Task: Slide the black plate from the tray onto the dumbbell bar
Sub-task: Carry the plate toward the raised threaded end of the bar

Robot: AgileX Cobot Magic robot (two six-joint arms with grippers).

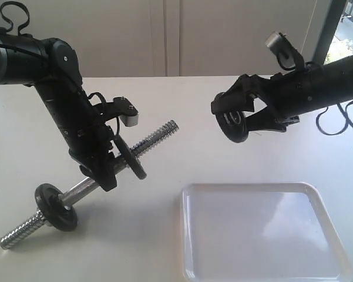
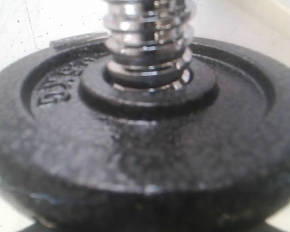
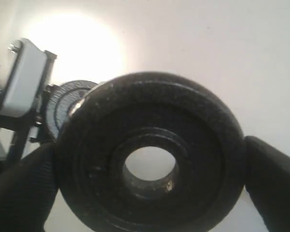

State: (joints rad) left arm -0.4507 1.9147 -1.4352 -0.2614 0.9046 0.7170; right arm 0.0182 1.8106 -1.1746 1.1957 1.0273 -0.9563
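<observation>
The black plate (image 1: 235,124) hangs in the air with my right gripper (image 1: 239,119) shut on its rim; its centre hole faces the bar. In the right wrist view the plate (image 3: 202,145) fills the space between both fingers (image 3: 275,179). The dumbbell bar (image 1: 158,134) is tilted, its lower threaded end resting on the table. My left gripper (image 1: 104,169) is shut round its smooth middle. One black disc (image 1: 56,205) sits near the low end, another (image 1: 131,155) just above the gripper. That upper disc (image 2: 149,145) and the threaded rod (image 2: 149,43) fill the left wrist view. The white tray (image 1: 191,235) holds nothing.
The bar's raised threaded tip (image 1: 171,126) stands a short gap to the left of the held plate. The white table (image 1: 182,94) runs back to a pale wall. In the right wrist view the left arm's camera housing (image 3: 24,82) shows beyond the plate.
</observation>
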